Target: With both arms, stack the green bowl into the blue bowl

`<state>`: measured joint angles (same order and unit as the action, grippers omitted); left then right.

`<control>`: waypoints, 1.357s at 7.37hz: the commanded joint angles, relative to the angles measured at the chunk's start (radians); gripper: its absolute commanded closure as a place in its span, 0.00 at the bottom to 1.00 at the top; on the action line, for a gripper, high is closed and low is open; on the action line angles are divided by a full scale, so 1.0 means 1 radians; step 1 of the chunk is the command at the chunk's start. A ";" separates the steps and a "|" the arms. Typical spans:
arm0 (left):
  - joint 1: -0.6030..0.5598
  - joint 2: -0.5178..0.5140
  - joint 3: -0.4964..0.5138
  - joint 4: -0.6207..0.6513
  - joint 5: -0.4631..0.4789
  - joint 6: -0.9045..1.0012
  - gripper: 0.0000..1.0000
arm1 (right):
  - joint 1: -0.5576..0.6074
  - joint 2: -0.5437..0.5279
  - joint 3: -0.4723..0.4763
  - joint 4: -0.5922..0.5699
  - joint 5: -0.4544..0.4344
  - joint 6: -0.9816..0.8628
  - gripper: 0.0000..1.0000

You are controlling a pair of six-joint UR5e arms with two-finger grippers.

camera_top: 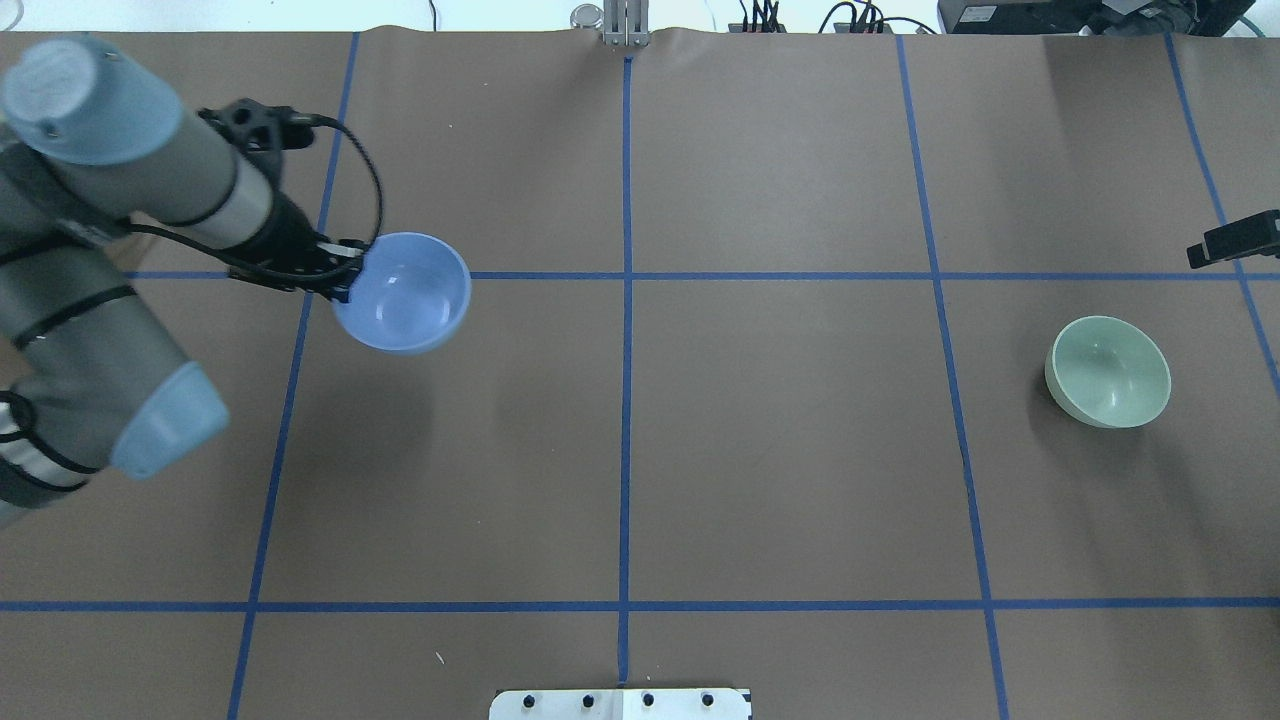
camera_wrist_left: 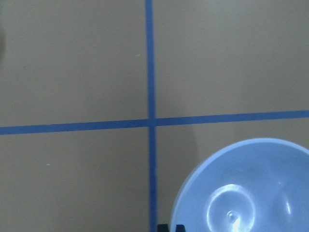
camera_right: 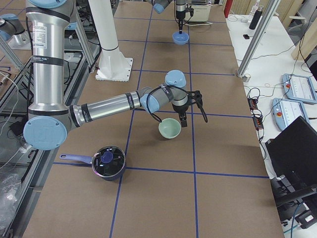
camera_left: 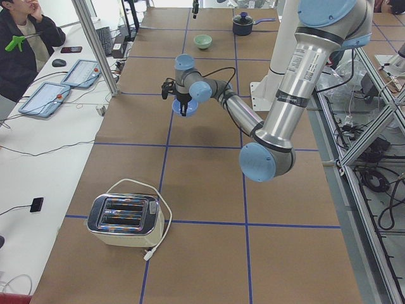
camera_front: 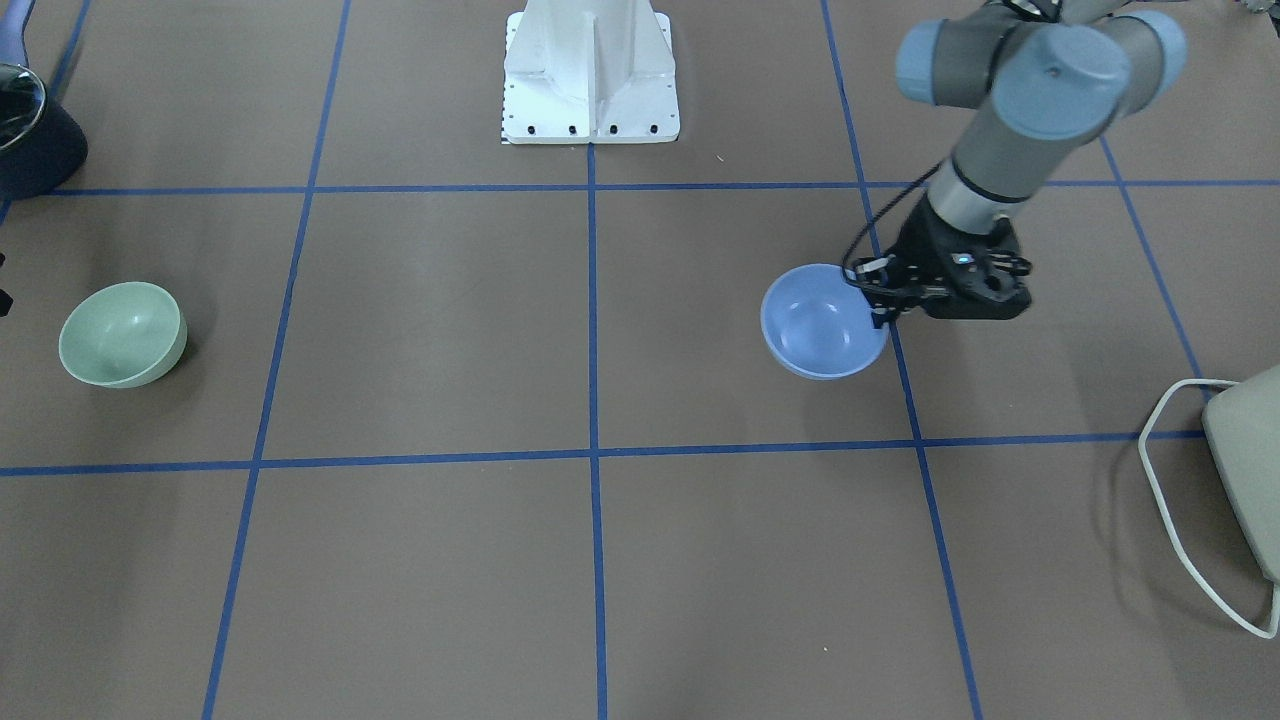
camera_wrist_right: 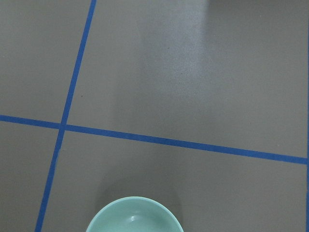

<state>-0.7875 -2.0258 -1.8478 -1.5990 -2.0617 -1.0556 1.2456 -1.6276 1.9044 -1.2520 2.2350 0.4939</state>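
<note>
We see the left pincer (camera_top: 346,288) closed narrow on the rim of the small, glossy, periwinkle-blue round bowl (camera_top: 405,295), on the side facing the left end of the brown tabletop (camera_top: 640,450). The bowl seems to be lifted off the surface. Gripped by its rim, its hollow faces up, free to receive another bowl. The right pincer (camera_right: 183,119) hangs well above and off to the side of the small, pale mint-green round bowl (camera_top: 1108,372), which is upright near the right end. That pincer is wide open. The bowls are well apart.
</note>
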 commanded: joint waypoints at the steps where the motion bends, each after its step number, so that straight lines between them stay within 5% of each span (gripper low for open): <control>1: 0.156 -0.167 0.085 0.056 0.080 -0.147 1.00 | 0.000 0.000 -0.001 0.000 0.000 0.002 0.00; 5: 0.272 -0.300 0.263 -0.022 0.185 -0.221 1.00 | 0.000 0.000 -0.002 0.000 0.000 0.002 0.00; 10: 0.293 -0.300 0.283 -0.042 0.199 -0.224 1.00 | 0.000 0.000 -0.004 0.000 0.000 0.003 0.00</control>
<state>-0.4976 -2.3254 -1.5653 -1.6392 -1.8627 -1.2783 1.2456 -1.6280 1.9011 -1.2518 2.2350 0.4970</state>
